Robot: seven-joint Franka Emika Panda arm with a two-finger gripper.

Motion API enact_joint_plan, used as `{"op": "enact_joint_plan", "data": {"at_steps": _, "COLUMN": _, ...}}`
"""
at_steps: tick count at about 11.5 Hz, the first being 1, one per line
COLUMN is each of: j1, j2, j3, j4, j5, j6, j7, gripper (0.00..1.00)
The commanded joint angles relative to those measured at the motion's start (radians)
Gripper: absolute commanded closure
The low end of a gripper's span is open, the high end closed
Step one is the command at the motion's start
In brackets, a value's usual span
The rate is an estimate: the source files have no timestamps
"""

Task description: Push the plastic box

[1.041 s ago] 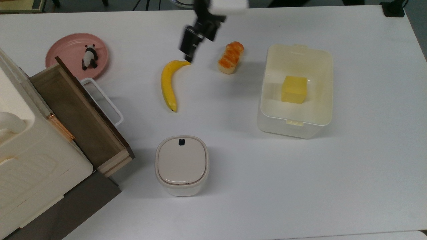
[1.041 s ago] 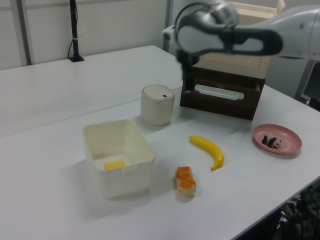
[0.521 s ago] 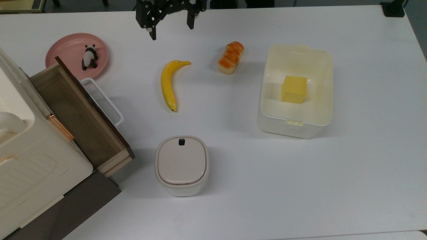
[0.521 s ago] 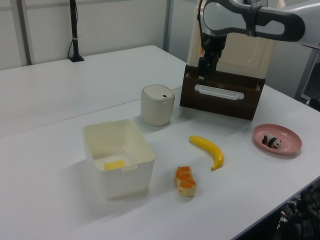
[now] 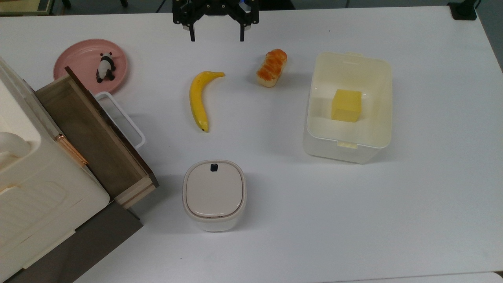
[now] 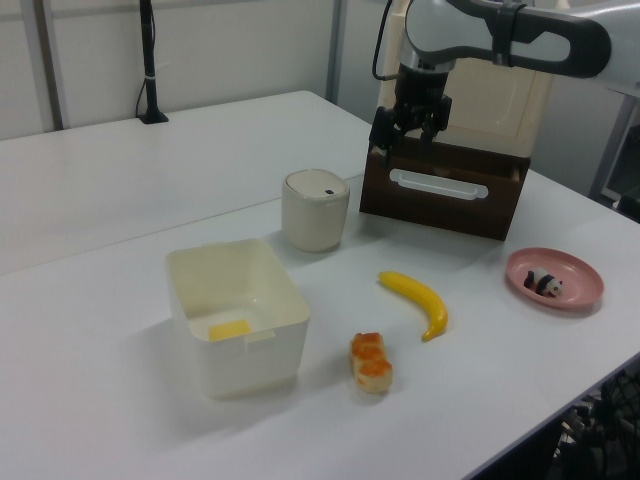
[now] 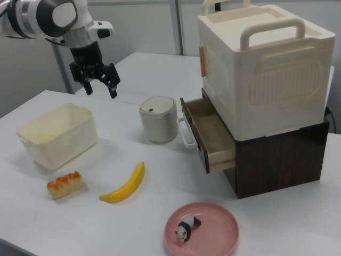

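Cream plastic box (image 5: 349, 106) sits well apart from spread-fingered hand (image 5: 216, 36)

Top view straight down on table (image 5: 275, 220); left, right views oblique from opposite sides, sharing it.
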Motion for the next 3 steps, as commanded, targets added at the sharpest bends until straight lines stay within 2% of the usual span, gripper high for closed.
{"op": "enact_joint_plan", "data": {"at_steps": 1, "j1": 0.054, "j2": -0.028, "j3": -0.090, "j4": -0.020, "j5": 0.061, "j6": -0.016, "j7": 0.021, "gripper": 0.00}}
{"op": "enact_joint_plan", "data": {"at_steps": 2, "j1": 0.096, "j2": -0.027, "j3": -0.133, "j4": -0.018, "j5": 0.065, "j6": -0.030, "j7": 0.021, "gripper": 0.00}}
{"op": "enact_joint_plan", "data": {"at_steps": 3, "j1": 0.107, "j2": -0.025, "j3": -0.141, "j4": -0.018, "j5": 0.065, "j6": -0.031, "j7": 0.021, "gripper": 0.00}}
